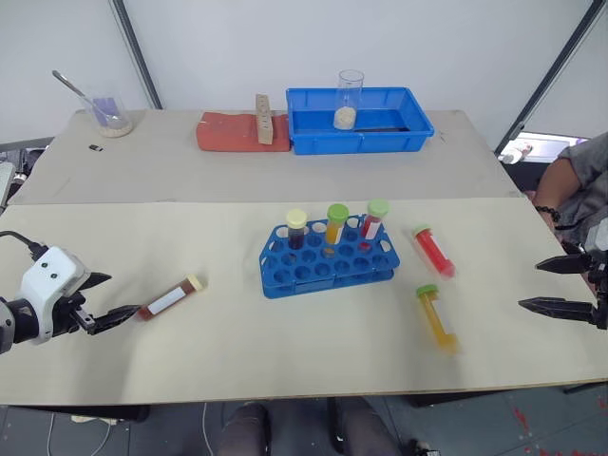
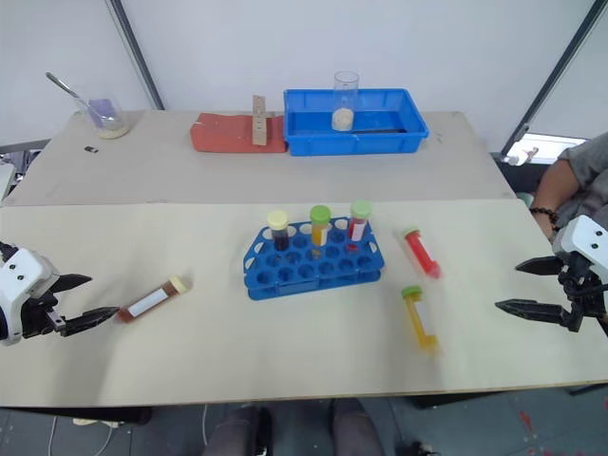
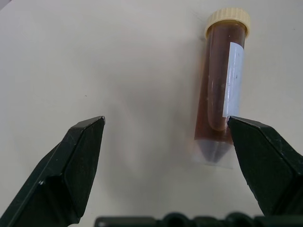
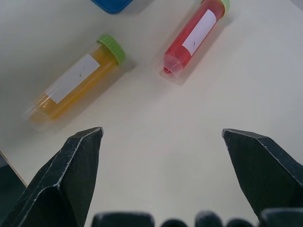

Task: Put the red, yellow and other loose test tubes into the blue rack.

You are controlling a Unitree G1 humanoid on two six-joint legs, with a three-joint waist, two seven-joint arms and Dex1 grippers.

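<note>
Two pale tables (image 1: 285,171) stand one behind the other before a white wall (image 1: 285,38).

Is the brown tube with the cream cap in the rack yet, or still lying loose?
Still loose. The brown tube lies flat on the table, left of the blue rack.

No readable writing anywhere on the bench.
White labels sit on the brown tube (image 3: 220,90), the yellow tube (image 4: 75,81) and the red tube (image 4: 194,35), each carrying only a faint mark too small to read.
</note>
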